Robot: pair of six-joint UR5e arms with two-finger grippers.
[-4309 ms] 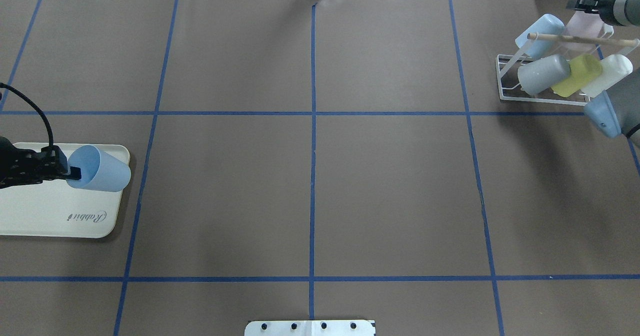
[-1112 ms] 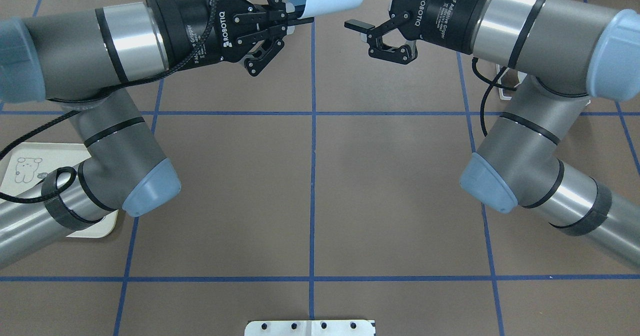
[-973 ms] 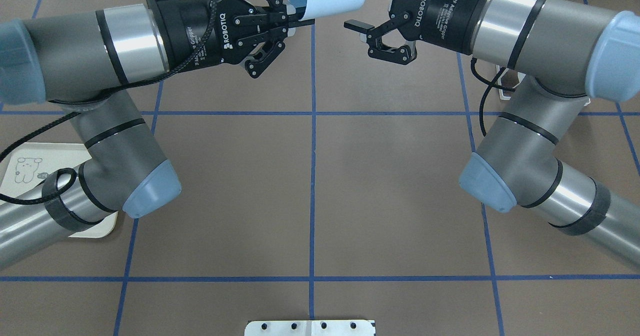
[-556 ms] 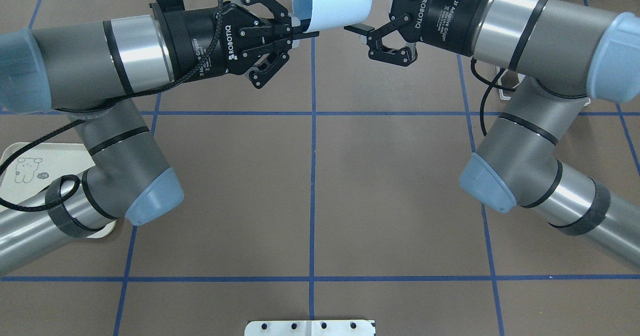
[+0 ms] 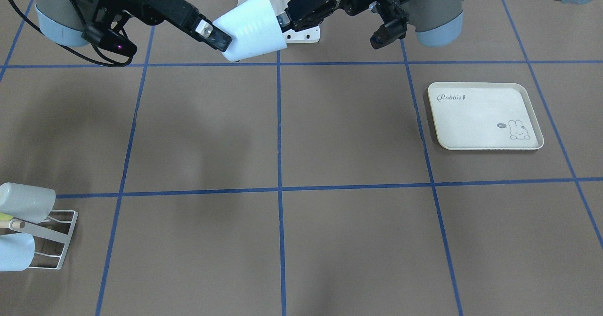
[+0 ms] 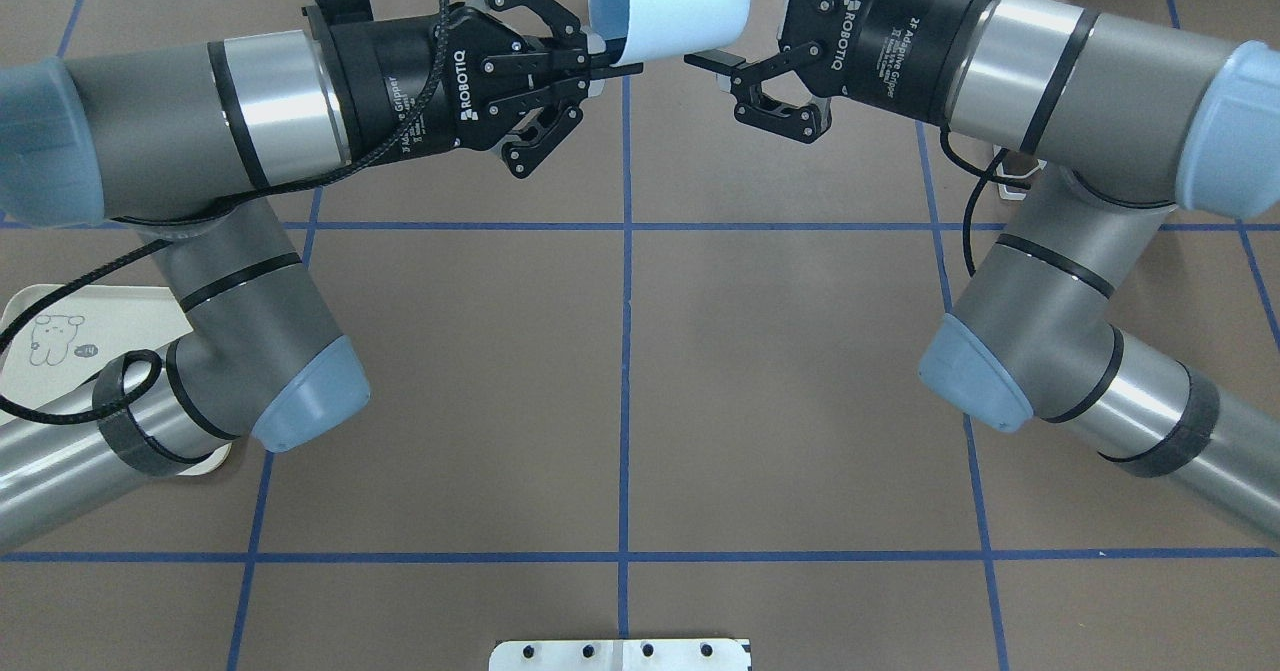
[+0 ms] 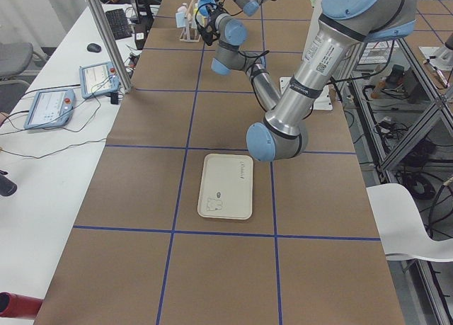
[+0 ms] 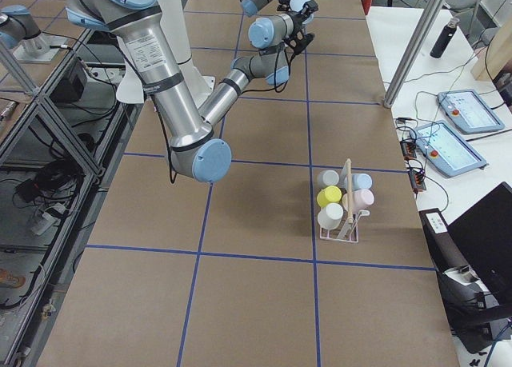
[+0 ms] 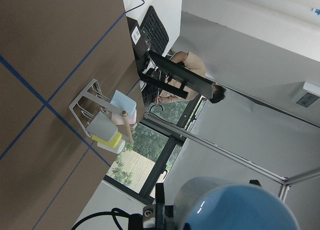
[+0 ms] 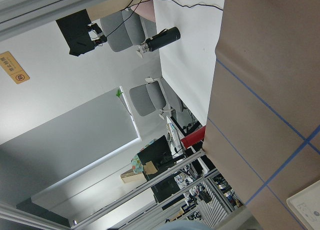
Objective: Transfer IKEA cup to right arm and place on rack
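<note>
IKEA cup, pale blue: raised on its side over the tabletop's centre line, rim pinched by the closed left end effector. Right end effector — jaws spread, straddling the cup's closed end. Rack — at the tabletop's right end, well apart, carrying other cups

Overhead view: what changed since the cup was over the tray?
The left hand carried the pale blue plastic cup from over the cream rabbit-print tray to mid-table, still gripping its rim. The right arm swung in from the white wire rack; its open right hand has edged in around the cup's base, not yet shut. Tray and rack stayed put.
</note>
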